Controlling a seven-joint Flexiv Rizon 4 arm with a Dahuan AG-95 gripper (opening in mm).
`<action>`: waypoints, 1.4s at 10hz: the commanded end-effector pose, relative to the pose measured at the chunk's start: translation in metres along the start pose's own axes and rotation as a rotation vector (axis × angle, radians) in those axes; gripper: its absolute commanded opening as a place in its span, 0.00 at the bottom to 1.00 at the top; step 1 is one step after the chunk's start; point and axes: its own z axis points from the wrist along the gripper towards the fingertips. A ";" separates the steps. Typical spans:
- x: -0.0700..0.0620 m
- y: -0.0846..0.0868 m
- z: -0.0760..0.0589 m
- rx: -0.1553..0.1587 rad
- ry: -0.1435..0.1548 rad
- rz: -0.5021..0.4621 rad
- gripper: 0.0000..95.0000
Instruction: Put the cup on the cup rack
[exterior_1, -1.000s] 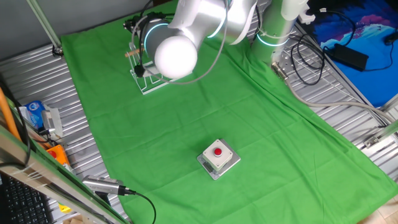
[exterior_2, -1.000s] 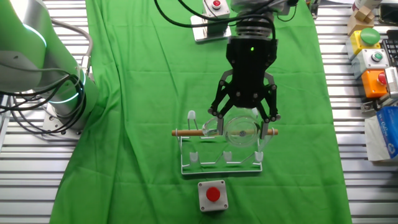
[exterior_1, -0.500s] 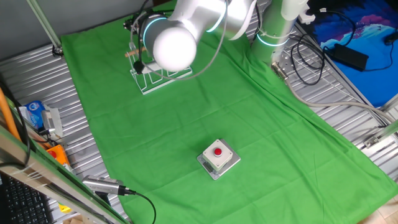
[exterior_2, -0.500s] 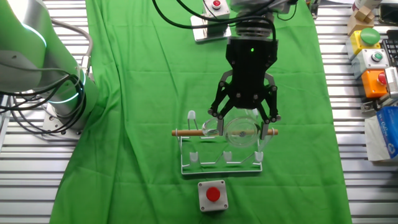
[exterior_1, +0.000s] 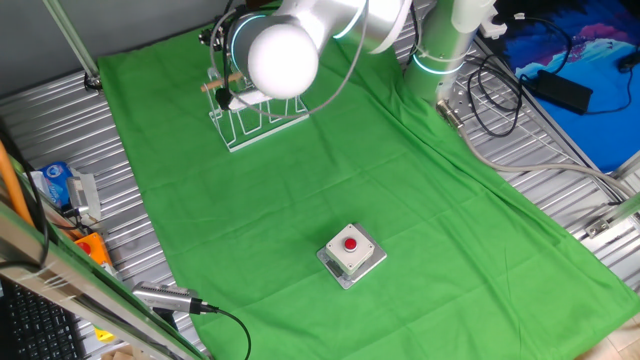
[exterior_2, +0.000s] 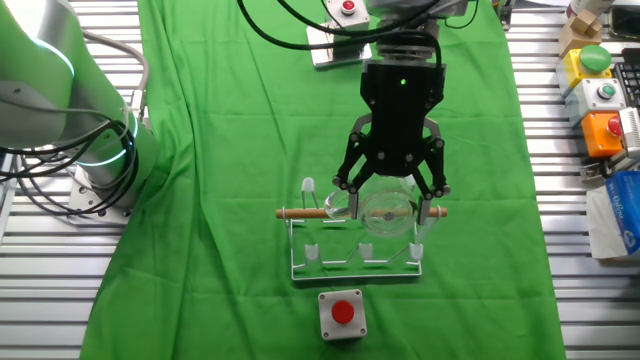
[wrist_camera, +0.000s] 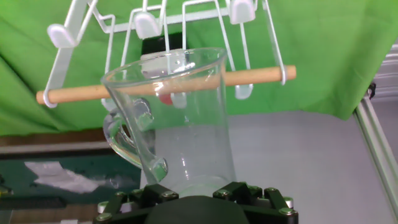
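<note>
One risk: cup (exterior_2: 388, 208) clamped in gripper (exterior_2: 391, 190) jaws, mouth at cup rack (exterior_2: 355, 245) rod, probably over a loop but unclear from hand view, so misalignment could tip rack or drop glass on release.

cup (exterior_2: 388, 208) at cup rack (exterior_2: 355, 240) rod — button box (exterior_2: 342, 314) beside
</note>
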 end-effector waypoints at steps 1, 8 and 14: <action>0.000 0.000 -0.001 -0.002 0.016 -0.024 0.00; 0.000 0.000 -0.001 0.007 0.043 -0.075 0.00; 0.000 0.000 -0.001 0.011 0.125 -0.081 0.00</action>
